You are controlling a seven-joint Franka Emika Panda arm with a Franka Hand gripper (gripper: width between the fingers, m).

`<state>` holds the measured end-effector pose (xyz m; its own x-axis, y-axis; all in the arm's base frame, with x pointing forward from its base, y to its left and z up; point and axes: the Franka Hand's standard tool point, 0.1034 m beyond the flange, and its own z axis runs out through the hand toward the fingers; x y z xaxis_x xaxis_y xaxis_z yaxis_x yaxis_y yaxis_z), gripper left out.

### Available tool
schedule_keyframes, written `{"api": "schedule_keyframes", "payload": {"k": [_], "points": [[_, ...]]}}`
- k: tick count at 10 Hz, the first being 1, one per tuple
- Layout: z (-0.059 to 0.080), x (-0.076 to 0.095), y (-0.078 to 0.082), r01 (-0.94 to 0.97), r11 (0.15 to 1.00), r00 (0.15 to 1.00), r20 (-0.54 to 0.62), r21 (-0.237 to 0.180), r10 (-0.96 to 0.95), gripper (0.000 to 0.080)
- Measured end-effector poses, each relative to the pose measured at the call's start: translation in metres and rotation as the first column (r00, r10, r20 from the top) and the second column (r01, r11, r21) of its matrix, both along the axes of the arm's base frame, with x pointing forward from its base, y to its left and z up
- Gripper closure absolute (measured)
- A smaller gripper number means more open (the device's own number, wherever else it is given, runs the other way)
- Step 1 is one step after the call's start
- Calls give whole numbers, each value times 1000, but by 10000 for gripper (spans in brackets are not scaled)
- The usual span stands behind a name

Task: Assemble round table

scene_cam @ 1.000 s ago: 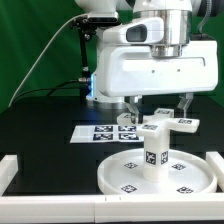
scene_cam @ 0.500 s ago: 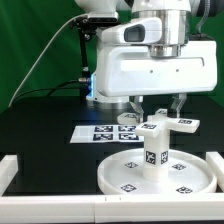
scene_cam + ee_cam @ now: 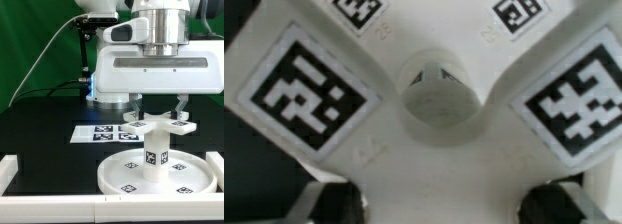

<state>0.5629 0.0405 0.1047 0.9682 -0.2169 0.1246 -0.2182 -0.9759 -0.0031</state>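
Three white kit parts in the exterior view — round disc (image 3: 158, 172) near the front rail (image 3: 110, 208), thick leg (image 3: 154, 150) upright on its middle, flat base piece (image 3: 155, 124) atop the leg, pinched edgewise by the gripper (image 3: 157, 112). Light, rigid, smooth plastic by the look; best gripped across the flat sides. Marker board (image 3: 100, 133) behind. In the wrist view, tagged base piece (image 3: 429, 90), dark fingertips (image 3: 322, 198), and parts of the leg and tagged disc below.

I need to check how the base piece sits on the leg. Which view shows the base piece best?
The exterior view: the base piece lies atop the upright leg. The wrist view shows mainly its tagged surface up close.
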Motion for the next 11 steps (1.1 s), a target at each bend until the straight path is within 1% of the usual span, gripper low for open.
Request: {"api": "schedule_keyframes", "payload": {"k": [1, 2, 3, 4, 8, 9, 10, 11], "points": [[0, 0, 0, 155, 988, 988, 2, 17, -155, 370], [0, -1, -1, 367, 929, 930, -3, 49, -367, 370], [0, -1, -1, 466, 883, 884, -13, 59, -466, 369], [0, -1, -2, 498, 865, 867, -14, 63, -498, 369], [0, -2, -1, 673, 735, 739, -35, 81, -673, 369], [0, -1, -1, 794, 604, 608, -67, 73, -791, 368], [0, -1, 0, 871, 488, 492, -86, 64, -867, 367], [0, 0, 0, 936, 347, 352, -108, 65, -930, 367]]}}
